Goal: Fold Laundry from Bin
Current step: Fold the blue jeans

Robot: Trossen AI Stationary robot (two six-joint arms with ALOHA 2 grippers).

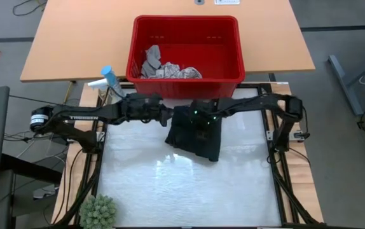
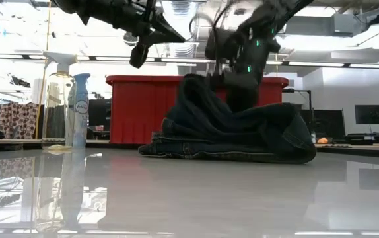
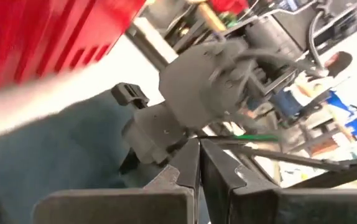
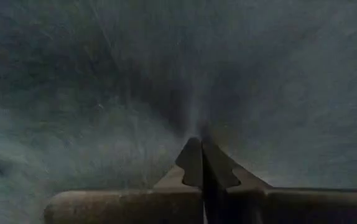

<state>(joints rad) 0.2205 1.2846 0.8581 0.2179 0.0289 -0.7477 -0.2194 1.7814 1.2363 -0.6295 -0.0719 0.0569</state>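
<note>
The dark trousers (image 1: 195, 141) lie bunched on the white table just in front of the red bin (image 1: 185, 84). Their lower folds (image 2: 242, 142) rest on the table and a hump (image 2: 196, 86) rises beside my right gripper. My right gripper (image 4: 201, 149) comes down from the right and is shut on the trousers. My left gripper (image 1: 168, 117) hangs shut and holds nothing, raised above the table (image 2: 137, 58) just left of the trousers. White and grey cloths (image 1: 163, 67) lie in the bin. My right gripper pinches the trousers' dark cloth (image 4: 194, 121) between its two shut fingers, creases running out from the fingertips. It comes from above, slanting down. One layer or several, I cannot tell. The cloth rises toward the hold while the rest of the trousers lies on the table.
Two spray bottles (image 1: 106, 79) stand at the table's far left, beside the bin (image 2: 77, 109). A small green plant (image 1: 98, 211) sits at the near left corner. The white table surface (image 1: 189, 191) in front of the trousers is bare.
</note>
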